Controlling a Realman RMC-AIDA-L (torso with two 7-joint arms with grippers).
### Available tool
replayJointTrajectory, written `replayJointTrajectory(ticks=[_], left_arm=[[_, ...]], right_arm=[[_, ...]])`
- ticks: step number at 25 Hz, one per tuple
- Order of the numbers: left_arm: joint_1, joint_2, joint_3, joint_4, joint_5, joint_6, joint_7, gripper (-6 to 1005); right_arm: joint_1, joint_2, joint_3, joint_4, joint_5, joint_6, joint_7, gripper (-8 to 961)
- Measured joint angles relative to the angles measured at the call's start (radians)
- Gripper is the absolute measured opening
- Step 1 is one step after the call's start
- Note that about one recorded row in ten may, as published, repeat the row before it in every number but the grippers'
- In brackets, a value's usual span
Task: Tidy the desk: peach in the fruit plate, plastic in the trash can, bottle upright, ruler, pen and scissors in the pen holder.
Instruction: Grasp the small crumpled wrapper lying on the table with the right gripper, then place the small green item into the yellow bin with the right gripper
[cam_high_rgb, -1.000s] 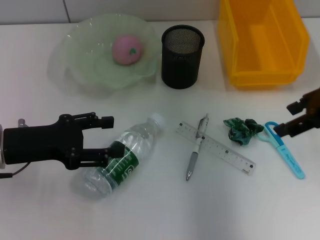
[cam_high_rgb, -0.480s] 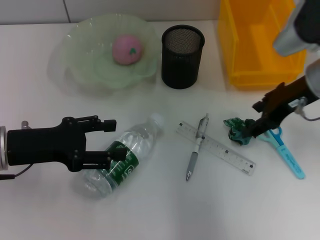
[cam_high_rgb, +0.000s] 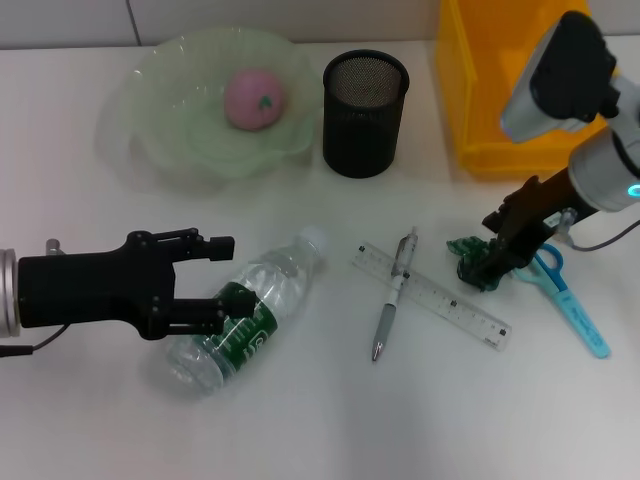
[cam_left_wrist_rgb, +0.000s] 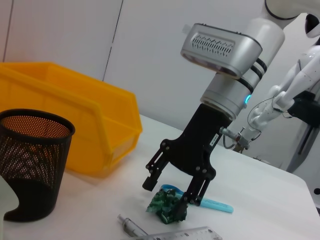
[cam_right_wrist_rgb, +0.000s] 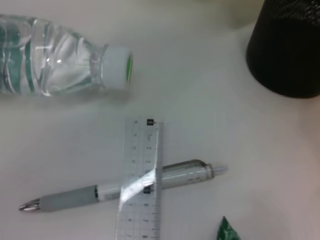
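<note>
While the left gripper (cam_high_rgb: 215, 280) hovers above the lying bottle (cam_high_rgb: 240, 315) with jaws apart, the right gripper (cam_left_wrist_rgb: 167, 192) hangs spread over the crumpled green plastic (cam_left_wrist_rgb: 167, 207) beside the scissors (cam_high_rgb: 570, 295) on the desk (cam_high_rgb: 320, 420), a light, springy wad probably best pinched across its middle.

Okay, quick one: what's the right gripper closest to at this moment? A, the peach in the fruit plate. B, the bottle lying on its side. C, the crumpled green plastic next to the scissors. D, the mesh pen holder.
C: the right gripper hangs with open fingers right over the crumpled green plastic, beside the blue scissors.
</note>
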Motion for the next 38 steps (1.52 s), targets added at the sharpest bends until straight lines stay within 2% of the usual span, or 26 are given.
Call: replayJointTrajectory(ticks=[8, 14, 20, 23, 34, 36, 38], left_arm=[[-0.006, 0.007, 0.000, -0.024, 0.000, -0.004, 0.006, 809], [-0.006, 0.008, 0.000, -0.024, 0.000, -0.006, 0.007, 809], [-0.003, 0.008, -0.002, -0.024, 0.000, -0.007, 0.007, 809], [-0.002, 0.008, -0.002, -0.024, 0.000, -0.011, 0.007, 809], [-0.006, 0.006, 0.000, -0.024, 0.000, -0.013, 0.007, 808], [-0.006, 0.006, 0.000, -0.024, 0.000, -0.014, 0.007, 808], [-0.006, 0.007, 0.000, -0.024, 0.000, -0.013, 0.007, 808]], right_arm=[[0.003, 0.001, -0.019, 0.024, -0.001, 0.023, -0.001, 727], [-0.001, 0.002, -0.020, 0.021, -0.002, 0.018, -0.001, 530], [-0.014, 0.002, -0.017, 0.004, -0.002, 0.008, -0.001, 292], [-0.028, 0.002, -0.014, -0.018, -0.002, 0.004, -0.001, 53], [-0.079, -0.001, -0.005, -0.107, 0.043, -0.024, 0.001, 12], [-0.085, -0.002, 0.012, -0.122, 0.059, -0.032, 0.001, 5], [-0.089, -0.004, 0.071, -0.145, 0.088, -0.053, -0.001, -1]])
